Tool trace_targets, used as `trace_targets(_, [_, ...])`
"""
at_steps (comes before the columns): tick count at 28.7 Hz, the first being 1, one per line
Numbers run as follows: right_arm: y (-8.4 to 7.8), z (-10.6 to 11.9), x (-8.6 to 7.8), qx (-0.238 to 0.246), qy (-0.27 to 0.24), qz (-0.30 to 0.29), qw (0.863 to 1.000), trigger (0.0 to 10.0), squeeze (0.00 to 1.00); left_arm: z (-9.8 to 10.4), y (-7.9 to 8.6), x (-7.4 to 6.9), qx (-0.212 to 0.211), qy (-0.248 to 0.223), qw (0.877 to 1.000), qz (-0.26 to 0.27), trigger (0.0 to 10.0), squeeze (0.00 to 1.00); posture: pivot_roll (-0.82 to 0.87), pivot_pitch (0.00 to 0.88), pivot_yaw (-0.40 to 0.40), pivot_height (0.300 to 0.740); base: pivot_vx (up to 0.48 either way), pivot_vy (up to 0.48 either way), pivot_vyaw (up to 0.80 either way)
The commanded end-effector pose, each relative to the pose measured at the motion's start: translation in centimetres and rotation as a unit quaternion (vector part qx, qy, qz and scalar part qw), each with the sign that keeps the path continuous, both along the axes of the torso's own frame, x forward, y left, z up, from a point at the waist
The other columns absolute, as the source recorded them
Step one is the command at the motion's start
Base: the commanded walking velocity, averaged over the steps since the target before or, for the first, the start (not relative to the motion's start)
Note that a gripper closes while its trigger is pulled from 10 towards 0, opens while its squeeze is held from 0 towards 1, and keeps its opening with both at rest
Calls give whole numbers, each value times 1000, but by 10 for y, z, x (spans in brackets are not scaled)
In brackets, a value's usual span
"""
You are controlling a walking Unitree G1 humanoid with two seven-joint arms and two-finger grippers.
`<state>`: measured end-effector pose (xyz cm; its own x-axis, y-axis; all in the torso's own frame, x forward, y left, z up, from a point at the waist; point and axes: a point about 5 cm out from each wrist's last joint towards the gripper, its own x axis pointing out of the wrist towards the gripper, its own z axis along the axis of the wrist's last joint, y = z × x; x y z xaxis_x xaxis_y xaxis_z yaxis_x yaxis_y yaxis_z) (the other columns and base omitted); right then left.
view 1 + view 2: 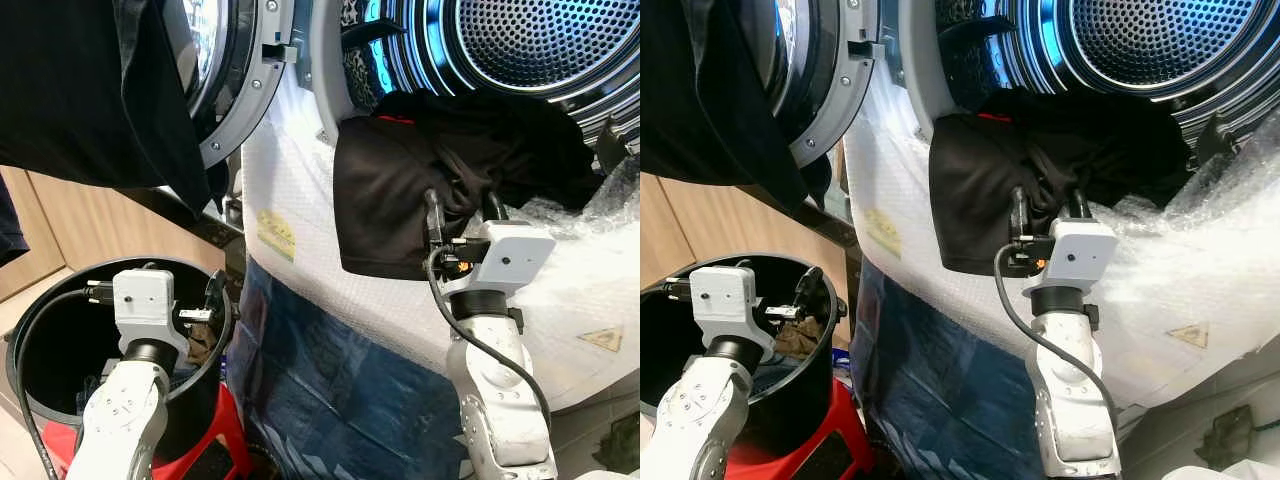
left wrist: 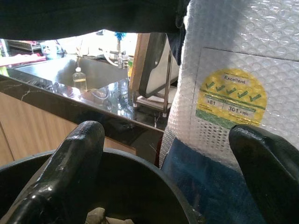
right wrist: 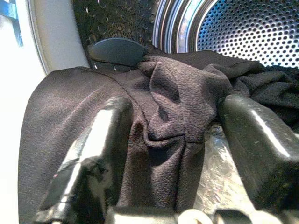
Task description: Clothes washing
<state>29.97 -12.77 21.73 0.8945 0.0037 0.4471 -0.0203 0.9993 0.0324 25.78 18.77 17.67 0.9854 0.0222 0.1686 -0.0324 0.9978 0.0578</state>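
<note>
A black garment hangs out of the washing machine's drum and down over the bubble-wrapped front. My right gripper is raised against it. In the right wrist view a bunched fold of the garment lies between the spread fingers, so the gripper is open around the cloth. My left gripper is open over the rim of a black round basket at the lower left. A bit of pale cloth lies inside the basket.
The washer door stands open at the upper left, with another dark cloth draped in front of it. The machine's front wears bubble wrap, a yellow energy label and blue film. A red stool carries the basket.
</note>
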Motion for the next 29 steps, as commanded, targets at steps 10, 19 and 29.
trace_targets(10, [0,5,2,2,-5,5,1000,0,0,5,-5,0,0,-9,1000,-12,10000,0,178,10,-137,740,0,0,0])
trace_targets(19, [3,15,0,12,-20,18,1000,0,0,3,-5,-1,-1,-7,1000,-12,10000,0,177,9,-136,740,0,0,0])
trace_targets(29, [3,41,1,109,-29,81,990,0,0,1,-6,0,-3,-4,1000,-12,10000,0,173,12,-137,740,0,0,0])
